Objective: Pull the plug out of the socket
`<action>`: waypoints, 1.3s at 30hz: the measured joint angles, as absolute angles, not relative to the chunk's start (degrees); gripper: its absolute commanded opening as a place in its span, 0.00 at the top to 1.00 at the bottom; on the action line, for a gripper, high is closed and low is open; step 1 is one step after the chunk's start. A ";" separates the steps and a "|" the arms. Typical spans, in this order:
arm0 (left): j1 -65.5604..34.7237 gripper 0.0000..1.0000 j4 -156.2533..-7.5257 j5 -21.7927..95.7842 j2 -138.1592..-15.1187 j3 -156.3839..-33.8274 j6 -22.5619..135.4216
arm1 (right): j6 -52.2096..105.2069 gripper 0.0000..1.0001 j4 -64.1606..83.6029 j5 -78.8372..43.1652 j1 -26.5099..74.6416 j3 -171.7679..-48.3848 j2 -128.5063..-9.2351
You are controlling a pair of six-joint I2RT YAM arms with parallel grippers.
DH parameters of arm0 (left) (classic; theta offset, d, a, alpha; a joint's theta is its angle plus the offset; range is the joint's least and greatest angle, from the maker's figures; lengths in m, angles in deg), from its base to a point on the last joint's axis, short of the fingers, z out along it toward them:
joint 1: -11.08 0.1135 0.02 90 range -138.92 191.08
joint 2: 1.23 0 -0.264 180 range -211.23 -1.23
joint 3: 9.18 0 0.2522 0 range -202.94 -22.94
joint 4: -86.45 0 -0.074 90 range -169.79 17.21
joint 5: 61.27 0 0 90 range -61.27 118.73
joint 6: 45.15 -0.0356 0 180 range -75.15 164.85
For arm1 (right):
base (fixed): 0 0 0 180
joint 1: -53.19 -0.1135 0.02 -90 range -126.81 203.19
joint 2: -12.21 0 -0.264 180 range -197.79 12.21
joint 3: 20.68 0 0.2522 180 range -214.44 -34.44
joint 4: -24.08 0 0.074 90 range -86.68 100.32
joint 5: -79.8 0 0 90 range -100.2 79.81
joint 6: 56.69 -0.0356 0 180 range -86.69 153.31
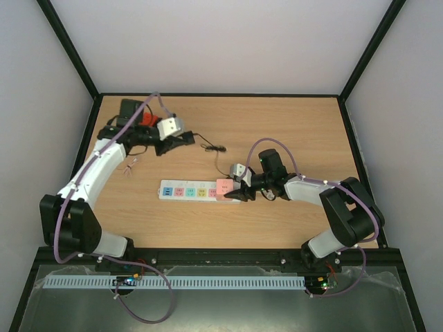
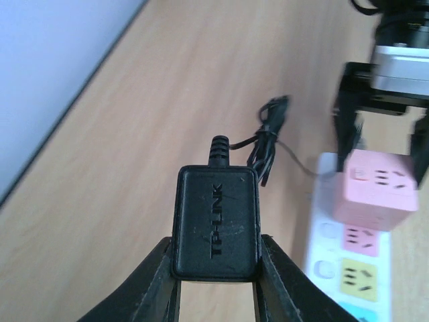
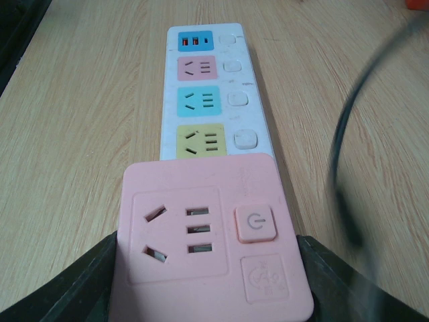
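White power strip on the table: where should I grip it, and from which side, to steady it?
Grip the raised pink end block of the long white power strip across its width, coming in lengthwise from that end: its straight parallel sides fit between the right fingers.

Plug [image 2: 216, 228]: "TP-LINK", embossed lengthwise on its black face.
Pink block [image 3: 201, 235]: a power symbol on its square button [image 3: 255, 223]; the round emblem [image 3: 268, 278] below is illegible.
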State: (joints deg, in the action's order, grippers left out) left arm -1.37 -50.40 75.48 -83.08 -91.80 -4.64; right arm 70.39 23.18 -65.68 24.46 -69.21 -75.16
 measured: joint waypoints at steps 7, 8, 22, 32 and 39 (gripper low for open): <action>3.88 0.96 -50.27 75.32 -83.08 -95.60 -5.43 | 70.39 0.64 23.18 -65.68 24.46 -69.21 -75.16; 4.29 0.96 -50.36 74.82 -83.14 -95.60 -5.37 | 70.39 0.64 23.18 -65.68 24.46 -69.21 -75.16; 6.85 0.96 -54.44 66.80 -91.27 -95.60 -3.81 | 70.39 0.64 23.18 -65.68 24.46 -69.21 -75.16; 10.31 0.96 -54.44 64.22 -102.44 -95.60 -3.73 | 70.39 0.64 23.18 -65.68 24.46 -69.21 -75.16; 15.46 0.95 -55.03 63.72 -106.64 -96.96 -0.91 | 70.39 0.64 23.18 -65.68 24.46 -69.21 -75.16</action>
